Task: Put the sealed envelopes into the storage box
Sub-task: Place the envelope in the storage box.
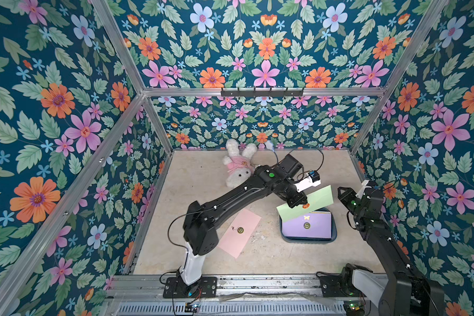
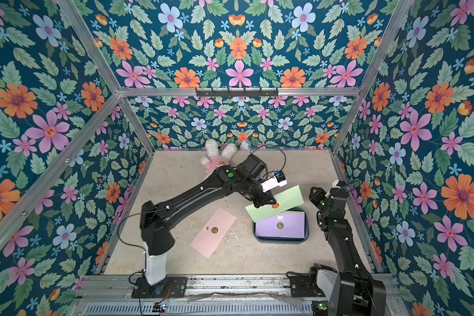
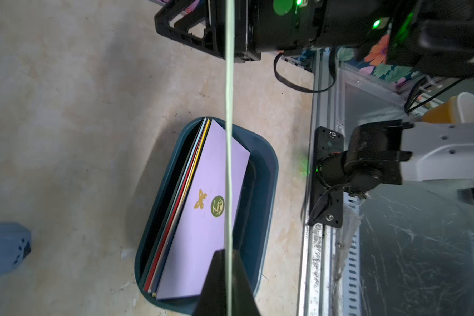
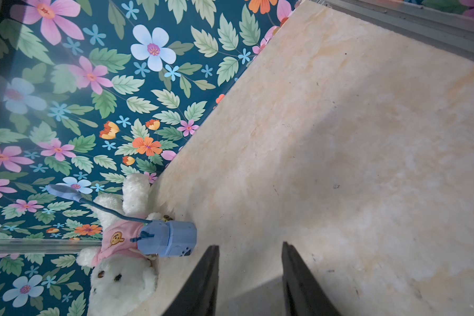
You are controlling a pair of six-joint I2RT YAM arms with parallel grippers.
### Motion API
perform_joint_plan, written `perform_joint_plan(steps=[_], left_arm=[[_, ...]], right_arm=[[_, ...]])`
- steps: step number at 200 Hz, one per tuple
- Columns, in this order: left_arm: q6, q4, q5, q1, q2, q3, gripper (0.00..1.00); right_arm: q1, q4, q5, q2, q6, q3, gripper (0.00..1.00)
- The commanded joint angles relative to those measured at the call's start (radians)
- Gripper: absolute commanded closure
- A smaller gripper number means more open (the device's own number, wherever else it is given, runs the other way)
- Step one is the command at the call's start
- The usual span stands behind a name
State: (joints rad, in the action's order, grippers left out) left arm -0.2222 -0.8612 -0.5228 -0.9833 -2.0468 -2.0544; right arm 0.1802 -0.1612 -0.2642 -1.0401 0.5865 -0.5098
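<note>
In a top view, 12 o'clock = back wall: storage box (image 1: 308,240) sits on the table (image 1: 203,191) at 4 o'clock of centre, stack of envelopes (image 1: 316,229) inside; a loose envelope (image 1: 240,232) lies flat on the table at 9 o'clock of the box, apart from it. A raised envelope (image 1: 316,201), in the left gripper (image 1: 298,203), hangs over the box's 12 o'clock rim. Plush rabbit (image 1: 238,164) lies at 12 o'clock by the back wall, a small toy (image 4: 170,242) against it.

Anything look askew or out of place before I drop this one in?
Nothing spilled or damaged. The pink envelope lies skewed on the table, outside the storage box. Inside, the lilac envelope and stack beneath look tilted, edges fanned along one side.
</note>
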Motion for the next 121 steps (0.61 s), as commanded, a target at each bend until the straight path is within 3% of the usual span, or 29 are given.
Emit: perform_joint_plan(steps=[1,18,121], left_arm=[[-0.134,-0.225,0.012,-0.011,-0.130,-0.177,1.00],[-0.171,-0.294,-0.001,-0.011,-0.226,-0.285,1.00],[-0.234,-0.264,0.013,-0.052,-0.313,-0.263,1.00]], right_arm=[[0.014,0.001,-0.009,-0.003,0.004,-0.003,0.58],[0.020,-0.001,-0.003,0.006,0.004,0.011,0.58],[0.022,0.006,-0.002,-0.002,0.010,0.022,0.58]])
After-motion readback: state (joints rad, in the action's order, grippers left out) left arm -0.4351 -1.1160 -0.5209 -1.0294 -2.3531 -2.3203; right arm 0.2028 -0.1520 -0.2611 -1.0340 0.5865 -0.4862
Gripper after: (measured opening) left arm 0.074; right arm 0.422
